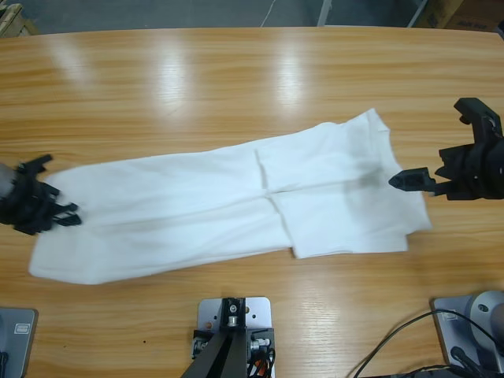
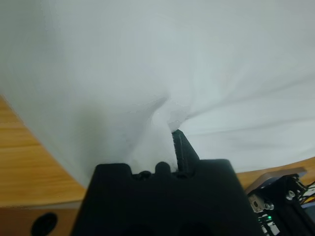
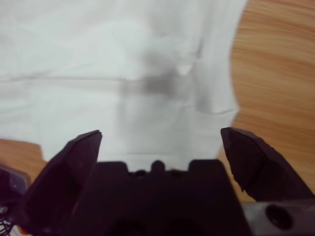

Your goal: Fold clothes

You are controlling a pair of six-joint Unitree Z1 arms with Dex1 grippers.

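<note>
High view: the left gripper point(image 1: 59, 206) is clamped on the shirt's point(image 1: 205, 209) left end, cloth bunched between its jaws. The shirt lies along the table point(image 1: 236, 71) as a long band, sides folded in. At its right end, by the neckline, the right gripper point(image 1: 441, 153) hovers with jaws wide apart. Thin, limp fabric: it should sag and slide, so pinch hems or corners.

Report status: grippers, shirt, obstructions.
Left gripper shut on T-shirt hem end. Right gripper open at neckline end, fingers wide, holding nothing. Shirt lies long across the table, sides folded in. Nothing in the way.
</note>
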